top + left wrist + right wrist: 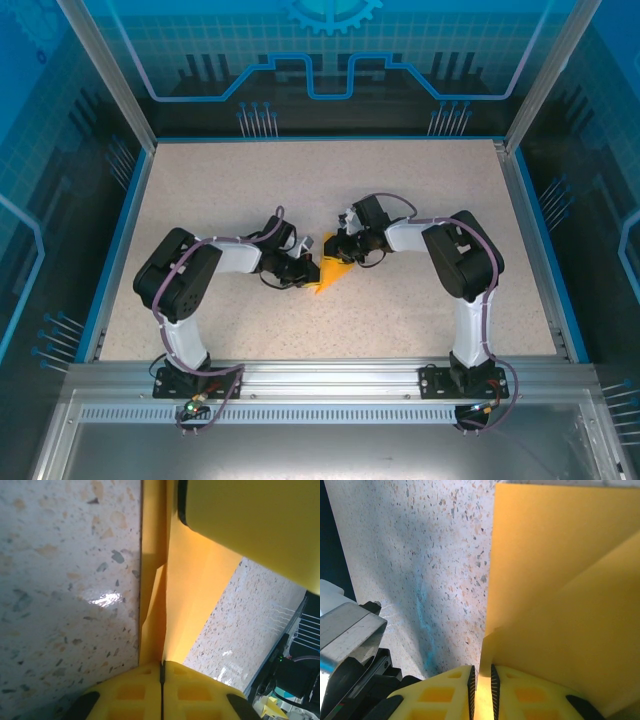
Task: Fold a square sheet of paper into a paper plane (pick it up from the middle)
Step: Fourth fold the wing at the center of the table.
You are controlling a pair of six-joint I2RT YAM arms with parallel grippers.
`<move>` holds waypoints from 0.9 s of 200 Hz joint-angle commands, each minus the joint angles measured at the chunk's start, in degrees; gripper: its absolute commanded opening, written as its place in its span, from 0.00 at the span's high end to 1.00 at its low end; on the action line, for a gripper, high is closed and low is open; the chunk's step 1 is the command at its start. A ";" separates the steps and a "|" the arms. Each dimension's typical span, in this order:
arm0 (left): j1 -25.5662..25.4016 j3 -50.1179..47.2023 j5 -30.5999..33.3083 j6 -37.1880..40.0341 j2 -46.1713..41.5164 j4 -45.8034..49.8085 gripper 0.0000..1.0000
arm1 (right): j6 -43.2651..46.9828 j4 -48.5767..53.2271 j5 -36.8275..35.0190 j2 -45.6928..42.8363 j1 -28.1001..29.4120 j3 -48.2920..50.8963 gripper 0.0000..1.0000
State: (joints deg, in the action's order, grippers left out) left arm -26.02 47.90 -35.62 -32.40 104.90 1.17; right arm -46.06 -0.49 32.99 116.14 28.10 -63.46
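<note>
The orange-yellow sheet of paper point(330, 276) is folded into creased layers with a pointed end and sits at the table's middle between both grippers. My left gripper point(309, 270) is shut on the paper's left edge; in the left wrist view its yellow jaws point(161, 669) meet on the fold, and the paper point(195, 590) runs away from them above the table. My right gripper point(345, 256) is part open at the paper's upper right side; the paper point(560, 580) passes between the right gripper's point(481, 674) narrow-set pads. A yellow finger point(250, 520) of the right gripper sits close over the paper.
The speckled beige table point(250, 190) has a blue rim point(120, 250) and transparent walls around it. Part of the left arm's grey wrist point(350, 630) lies close to the right gripper. An aluminium rail point(320, 380) runs along the near edge by the arm bases.
</note>
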 commanded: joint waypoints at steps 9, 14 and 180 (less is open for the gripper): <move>-1.34 0.18 1.98 2.23 -0.88 6.10 0.85 | 1.24 3.54 -4.27 2.86 -0.07 1.05 0.81; -1.67 0.38 2.08 2.50 -0.85 6.33 0.84 | 1.28 3.57 -4.31 2.87 -0.07 1.04 0.81; -3.82 0.00 5.57 4.75 -3.57 10.78 0.84 | 1.60 4.16 -4.43 3.75 -0.06 0.87 0.81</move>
State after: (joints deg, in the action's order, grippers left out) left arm -29.43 49.45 -29.76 -28.40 103.04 6.35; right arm -46.04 -0.51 33.10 116.27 28.10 -63.46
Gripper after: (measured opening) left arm 0.153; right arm 0.194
